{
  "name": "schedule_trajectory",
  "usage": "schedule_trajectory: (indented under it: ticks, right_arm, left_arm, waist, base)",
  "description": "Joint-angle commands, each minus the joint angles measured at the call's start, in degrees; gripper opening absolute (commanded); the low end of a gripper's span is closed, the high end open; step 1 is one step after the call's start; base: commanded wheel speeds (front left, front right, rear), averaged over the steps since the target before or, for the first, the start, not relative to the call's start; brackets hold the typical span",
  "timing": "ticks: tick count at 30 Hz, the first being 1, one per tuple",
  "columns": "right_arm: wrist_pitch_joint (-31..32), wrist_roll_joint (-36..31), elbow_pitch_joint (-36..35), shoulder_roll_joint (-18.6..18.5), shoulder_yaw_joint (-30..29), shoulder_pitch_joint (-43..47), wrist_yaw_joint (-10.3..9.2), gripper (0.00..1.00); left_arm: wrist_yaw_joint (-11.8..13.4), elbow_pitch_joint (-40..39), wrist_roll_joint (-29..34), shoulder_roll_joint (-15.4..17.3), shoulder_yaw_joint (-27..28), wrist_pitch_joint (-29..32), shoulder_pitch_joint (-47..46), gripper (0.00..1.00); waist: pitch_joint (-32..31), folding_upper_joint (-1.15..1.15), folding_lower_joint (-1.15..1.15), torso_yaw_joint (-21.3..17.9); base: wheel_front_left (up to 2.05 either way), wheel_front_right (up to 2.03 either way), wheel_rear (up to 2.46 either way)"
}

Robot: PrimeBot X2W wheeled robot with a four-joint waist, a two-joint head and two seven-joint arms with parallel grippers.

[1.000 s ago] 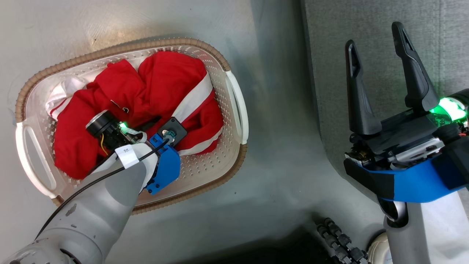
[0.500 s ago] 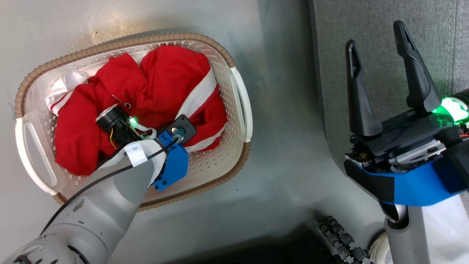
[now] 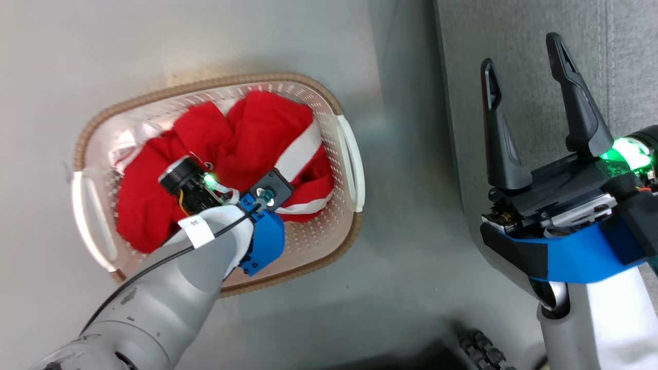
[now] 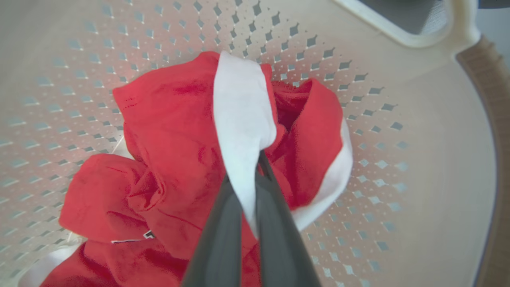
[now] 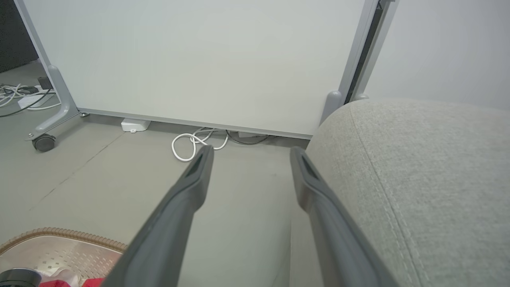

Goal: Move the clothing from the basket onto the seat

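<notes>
Left tool [image 4: 259, 160] pinches the clothing [image 4: 175, 131] inside the basket [image 4: 418, 139].

Head overhead; wrists low; basket [image 3: 313, 231] in common.

Bare floor [image 3: 406, 205] between basket [image 3: 329, 226] and seat [image 3: 462, 77] — passable, basket wall ringing clothing [image 3: 257, 128]

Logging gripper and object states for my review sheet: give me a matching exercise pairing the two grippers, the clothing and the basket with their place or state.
Column one:
1. left gripper
2. right gripper
3. clothing
4. basket

Column two:
A. on the floor beside the seat
B. open, holding nothing
C. shut on the clothing
D. bunched inside the basket

Pairs: 1-C, 2-B, 3-D, 4-A
</notes>
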Motion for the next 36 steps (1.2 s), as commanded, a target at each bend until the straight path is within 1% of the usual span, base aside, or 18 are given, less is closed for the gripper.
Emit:
schedule_trajectory:
  ticks: [1, 7, 12, 15, 18, 27, 30, 36]
  right_arm:
    - [-0.2, -0.1, 0.4, -0.2, 0.0, -0.4, 0.01, 1.0]
    - [-0.2, -0.7, 2.4, -0.2, 0.0, -0.1, 0.01, 1.0]
    - [-0.2, -1.1, 4.3, -0.2, -0.4, 0.8, 0.01, 1.0]
    - [-0.2, -1.1, 5.2, -0.2, -0.6, 1.4, 0.01, 1.0]
    - [-0.2, -1.1, 5.9, -0.2, -0.7, 2.2, 0.01, 1.0]
    - [-0.2, -1.8, 8.2, -0.2, -2.2, 5.6, 0.01, 1.0]
    - [-0.2, -1.8, 8.9, -0.2, -2.5, 6.6, 0.01, 1.0]
    - [-0.2, -1.0, 10.5, -0.2, -2.1, 8.4, 0.01, 1.0]
  left_arm:
    - [0.0, -0.4, -0.7, -0.3, 0.0, -0.8, 0.3, 0.0]
    - [0.0, -1.8, -3.7, -1.4, 0.4, -3.1, 2.2, 0.0]
    - [0.0, -3.6, -5.7, -1.7, 0.7, -4.0, 4.1, 0.0]
    - [0.0, -6.3, -6.6, -1.4, 2.2, -4.0, 4.9, 0.0]
    - [0.0, -9.5, -5.9, -0.5, 4.1, -4.0, 6.7, 0.0]
    - [1.4, -19.0, -2.0, 0.8, 12.2, -4.0, 12.1, 0.0]
    - [1.7, -22.2, -0.6, 0.9, 15.5, -4.0, 13.8, 0.0]
    - [2.2, -29.4, 2.5, 1.5, 23.5, -4.0, 17.4, 0.0]
  waist:
    - [-1.2, 0.0, 0.0, 0.3]
    - [-6.1, 0.0, 0.0, 2.4]
    - [-10.6, 0.0, 0.0, 3.9]
    - [-13.3, 0.0, 0.0, 4.6]
    - [-16.0, 0.0, 0.0, 5.4]
    - [-24.1, 0.0, 0.0, 9.1]
    - [-26.5, 0.0, 0.0, 10.0]
    - [-31.6, 0.0, 0.0, 10.8]
  base:
    - [0.0, 0.0, 0.0]
    - [0.0, 0.0, 0.0]
    - [0.0, 0.0, 0.0]
    - [0.0, 0.0, 0.0]
    - [0.0, 0.0, 0.0]
    - [0.0, 0.0, 0.0]
    - [0.0, 0.0, 0.0]
    - [0.0, 0.0, 0.0]
